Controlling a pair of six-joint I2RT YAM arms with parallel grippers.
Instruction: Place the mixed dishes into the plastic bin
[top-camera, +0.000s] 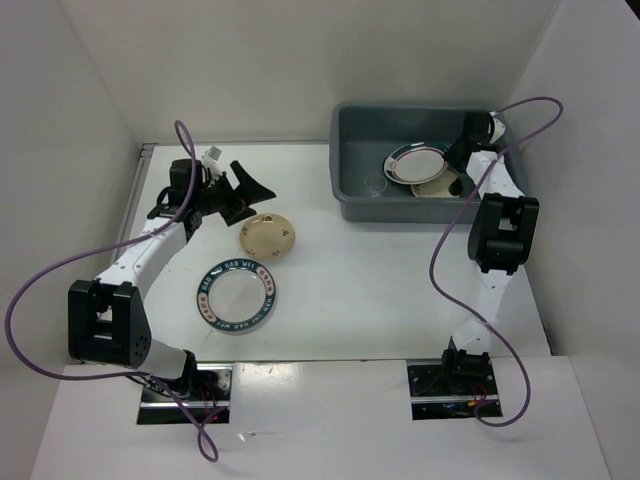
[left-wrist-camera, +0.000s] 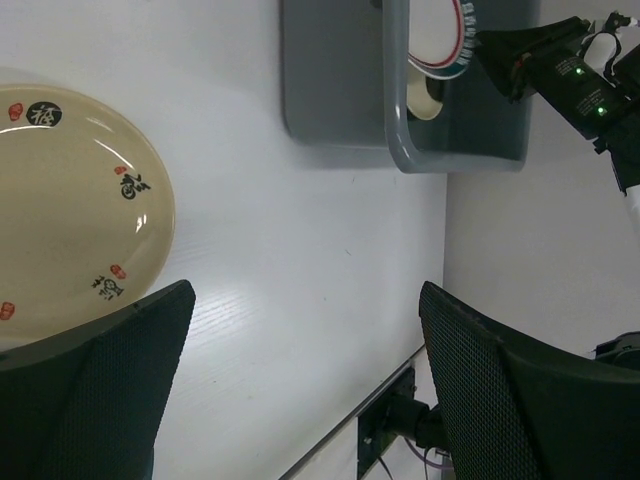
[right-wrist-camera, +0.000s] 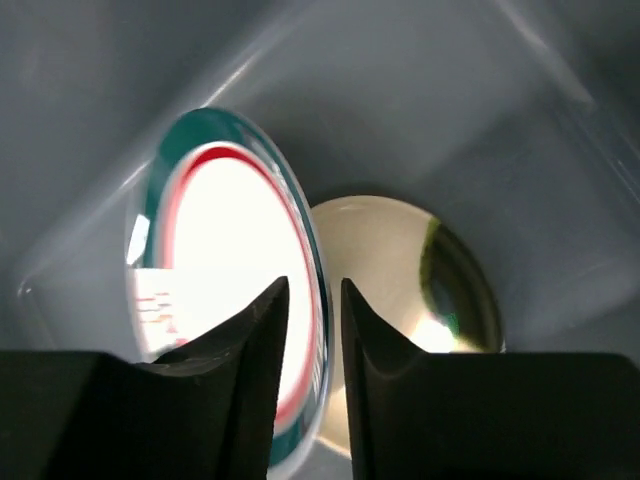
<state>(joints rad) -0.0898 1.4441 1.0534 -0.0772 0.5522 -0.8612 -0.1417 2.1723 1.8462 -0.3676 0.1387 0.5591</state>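
Grey-blue plastic bin, upper right | placing step: right gripper pinching tilted teal-rimmed white plate inside | next likely: release | left gripper spread wide beside beige round plate

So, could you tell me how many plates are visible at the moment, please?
4. On the table: a beige plate and a teal-rimmed plate. In the bin: a second teal-rimmed plate overlapping a second beige plate. Others may be hidden beneath.
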